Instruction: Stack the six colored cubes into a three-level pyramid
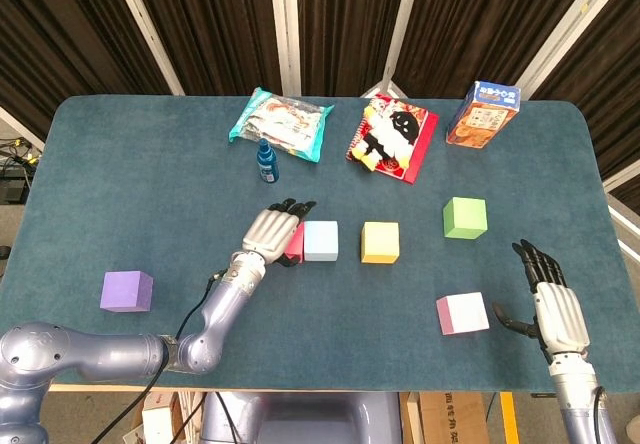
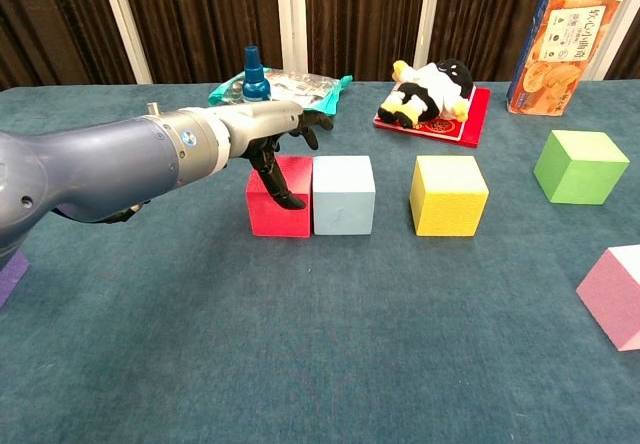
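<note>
We see our left hand [image 2: 283, 136] spread flat over the matte red cube [image 2: 279, 200], fingers apart, holding nothing; that cube sits flush against the pale blue cube [image 2: 343, 195] on the felt-like teal table [image 2: 300, 344]. The yellow cube [image 2: 449, 195] stands just right of them, the green cube [image 2: 580, 167] farther right, the pink cube [image 1: 462, 313] near-right, the purple cube [image 1: 127, 291] near-left. Our right hand [image 1: 549, 304] rests open beside the pink cube.
</note>
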Controlling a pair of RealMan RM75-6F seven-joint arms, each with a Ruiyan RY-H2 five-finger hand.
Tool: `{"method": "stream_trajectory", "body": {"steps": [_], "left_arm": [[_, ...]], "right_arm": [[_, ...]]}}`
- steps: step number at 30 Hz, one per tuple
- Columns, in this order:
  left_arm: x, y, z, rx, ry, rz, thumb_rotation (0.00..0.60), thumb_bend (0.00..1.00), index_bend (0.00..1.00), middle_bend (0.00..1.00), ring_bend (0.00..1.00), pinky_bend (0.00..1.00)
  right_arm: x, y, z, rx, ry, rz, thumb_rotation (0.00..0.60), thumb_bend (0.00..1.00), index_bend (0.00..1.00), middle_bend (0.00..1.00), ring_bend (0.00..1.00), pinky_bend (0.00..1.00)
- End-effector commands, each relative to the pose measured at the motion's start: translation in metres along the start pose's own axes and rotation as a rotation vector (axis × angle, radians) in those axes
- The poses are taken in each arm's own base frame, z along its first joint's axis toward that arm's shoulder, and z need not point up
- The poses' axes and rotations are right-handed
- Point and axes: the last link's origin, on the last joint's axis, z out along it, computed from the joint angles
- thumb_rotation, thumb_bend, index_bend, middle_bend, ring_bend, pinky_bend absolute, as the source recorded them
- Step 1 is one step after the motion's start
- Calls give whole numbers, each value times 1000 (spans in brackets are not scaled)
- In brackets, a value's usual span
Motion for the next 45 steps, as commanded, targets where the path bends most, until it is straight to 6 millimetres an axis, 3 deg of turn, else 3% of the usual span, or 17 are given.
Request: {"method": "stream_trajectory", "body": {"steps": [1,29,39,45], "left_arm": [[0,0,1,1,1,-1,600,301,0,129,81,170],[-2,-1,-1,-8,-15,3,600,264,0,115,71,165],[27,-13,-20,-24,61,-38,600,257,0,101,67,152],[54,-38,-49,6,133,-8,600,242,3,88,68,138]], "right_arm": [[0,0,0,0,0,1,600,328,0,0,0,0],[0,1,-1,-4,-1,-5,600,328,0,0,0,0],[1,2,0,-5,4,-6,600,329,0,0,0,0],[1,2,0,-4,8,-11,600,328,0,0,0,0]]}}
